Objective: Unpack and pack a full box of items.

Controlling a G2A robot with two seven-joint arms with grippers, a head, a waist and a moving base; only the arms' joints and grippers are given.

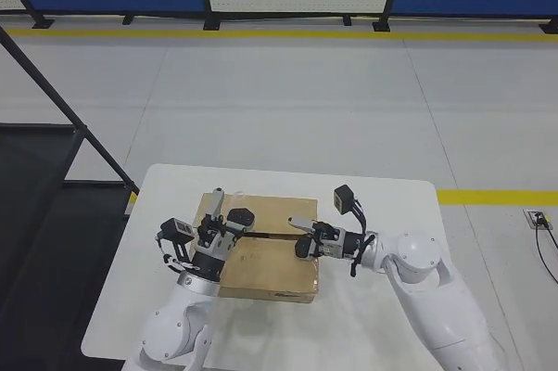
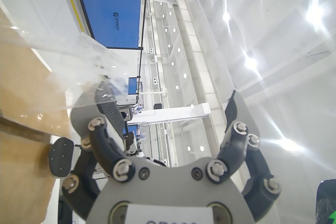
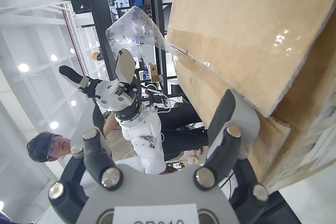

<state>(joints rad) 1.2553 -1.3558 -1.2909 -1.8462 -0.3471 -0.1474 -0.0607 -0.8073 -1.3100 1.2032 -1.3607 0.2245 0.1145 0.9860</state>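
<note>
Top view: left hand [image 1: 229, 210], right hand [image 1: 300, 236], both splayed, above cardboard box [image 1: 260, 274].

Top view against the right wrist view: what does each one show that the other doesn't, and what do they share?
Top view: the white table and the yellow floor line beside it. Right wrist view: clear tape curling up off the seam of the cardboard box. Both: that box, the left end effector and the right end effector, each open.
</note>
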